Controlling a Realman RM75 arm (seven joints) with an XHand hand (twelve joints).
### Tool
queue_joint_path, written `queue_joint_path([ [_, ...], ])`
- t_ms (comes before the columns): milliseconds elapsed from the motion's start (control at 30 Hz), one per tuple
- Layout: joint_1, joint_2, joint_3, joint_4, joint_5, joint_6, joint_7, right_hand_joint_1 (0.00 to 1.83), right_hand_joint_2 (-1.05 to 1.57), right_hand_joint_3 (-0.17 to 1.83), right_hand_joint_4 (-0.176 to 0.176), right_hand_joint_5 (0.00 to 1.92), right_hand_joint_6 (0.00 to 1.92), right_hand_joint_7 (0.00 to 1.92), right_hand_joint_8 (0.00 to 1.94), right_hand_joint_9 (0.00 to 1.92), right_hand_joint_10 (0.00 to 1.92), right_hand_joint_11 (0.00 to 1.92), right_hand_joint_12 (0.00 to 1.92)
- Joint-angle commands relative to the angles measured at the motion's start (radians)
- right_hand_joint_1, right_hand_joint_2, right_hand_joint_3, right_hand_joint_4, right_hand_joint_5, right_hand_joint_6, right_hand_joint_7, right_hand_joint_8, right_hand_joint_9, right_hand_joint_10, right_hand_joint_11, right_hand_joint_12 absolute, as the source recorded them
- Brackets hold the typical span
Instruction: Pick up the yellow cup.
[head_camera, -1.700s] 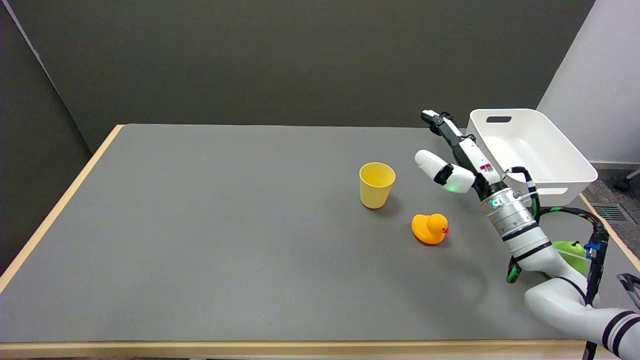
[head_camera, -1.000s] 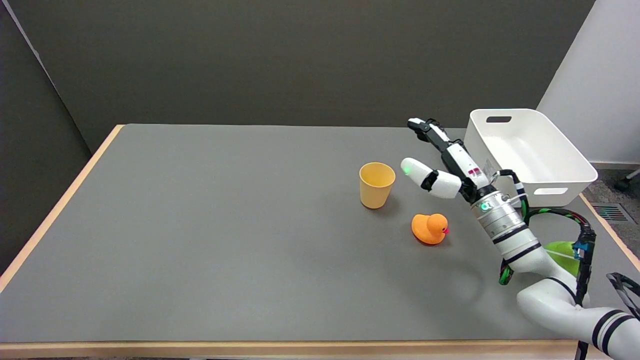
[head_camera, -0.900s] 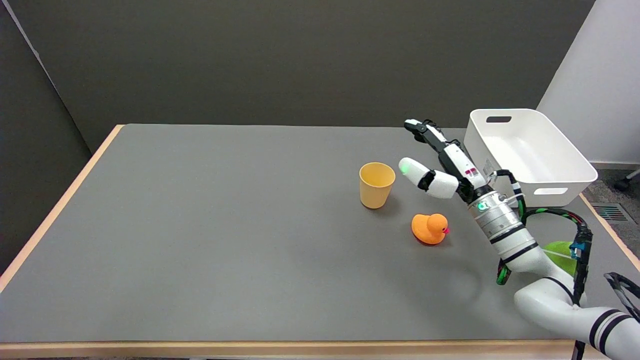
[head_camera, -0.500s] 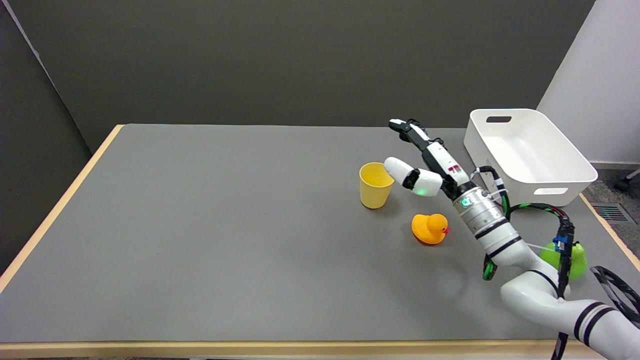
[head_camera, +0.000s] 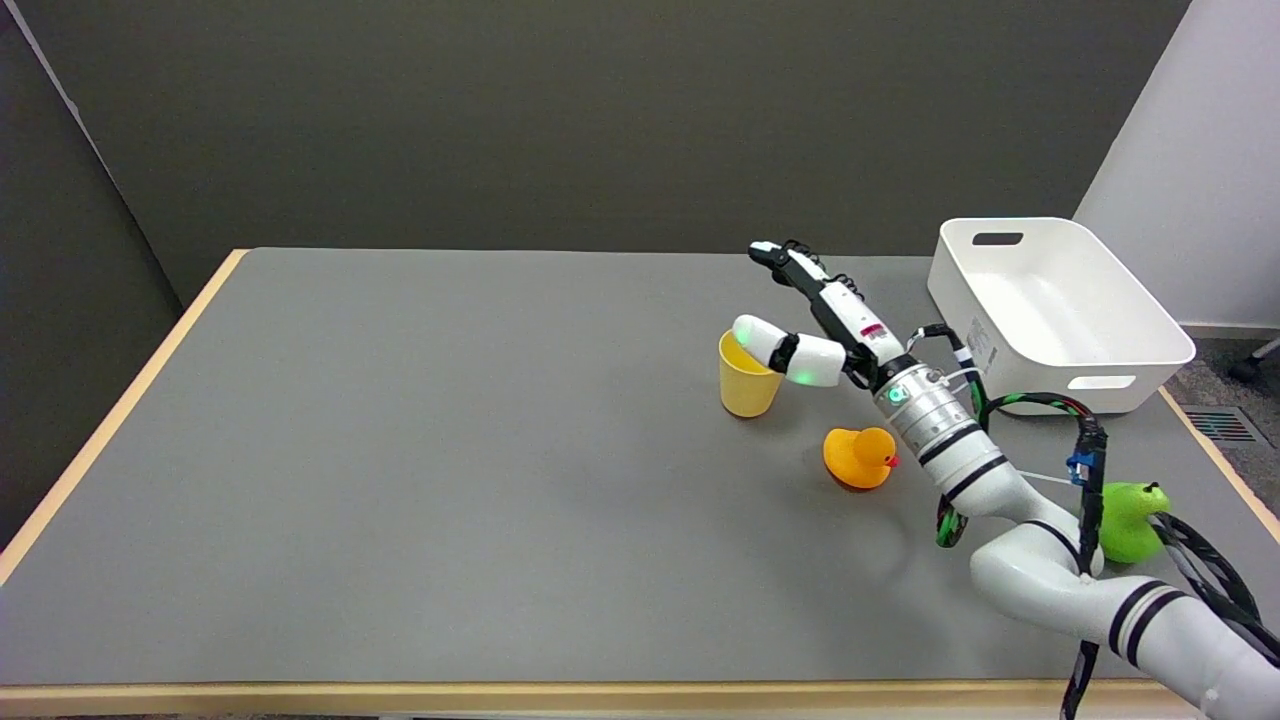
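Head view: yellow cup (head_camera: 748, 385) stands upright on the grey surface (head_camera: 450, 450), mouth up, its long axis vertical, right of the surface's middle. The right hand (head_camera: 815, 325) reaches in from the lower right and sits at the cup's right side and above its rim. Its fingers are spread apart and hold nothing: the white thumb lies across the cup's near-right rim in the picture, while the long fingers point up and away past the cup's far side. Whether the thumb actually touches the rim cannot be told. So the cup lies just to the left of and below the palm, between thumb and fingers as seen from here; the grasp likely turns on lowering and closing around the cup's wall.

An orange rubber duck (head_camera: 860, 457) sits near the forearm, close to the cup's lower right. A green pear sits further right, a white bin (head_camera: 1060, 305) at the far right edge. Dark wall panels stand behind the surface.
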Motion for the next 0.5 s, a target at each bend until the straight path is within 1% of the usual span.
queue_joint_path([
  [33, 0.067, -0.020, -0.036, -0.128, 0.001, -0.062, -0.027, 0.42, 0.57, 0.92, -0.176, 0.05, 0.40, 0.08, 0.38, 0.01, 0.47, 0.00, 0.70],
  [67, 0.067, -0.020, -0.035, -0.131, 0.001, -0.062, -0.027, 0.50, 0.63, 0.80, -0.176, 0.08, 0.33, 0.14, 0.31, 0.00, 0.53, 0.00, 0.76],
  [100, 0.067, -0.020, -0.035, -0.133, 0.001, -0.062, -0.027, 0.56, 0.62, 0.82, -0.176, 0.08, 0.33, 0.17, 0.32, 0.00, 0.57, 0.00, 0.80],
  [333, 0.100, -0.016, -0.028, -0.147, -0.004, -0.044, -0.028, 0.60, 0.63, 0.87, -0.176, 0.10, 0.35, 0.22, 0.35, 0.02, 0.63, 0.00, 0.83],
  [500, 0.140, -0.004, -0.018, -0.154, -0.065, -0.033, -0.028, 0.64, 0.65, 0.86, -0.176, 0.15, 0.38, 0.28, 0.38, 0.08, 0.67, 0.00, 0.90],
])
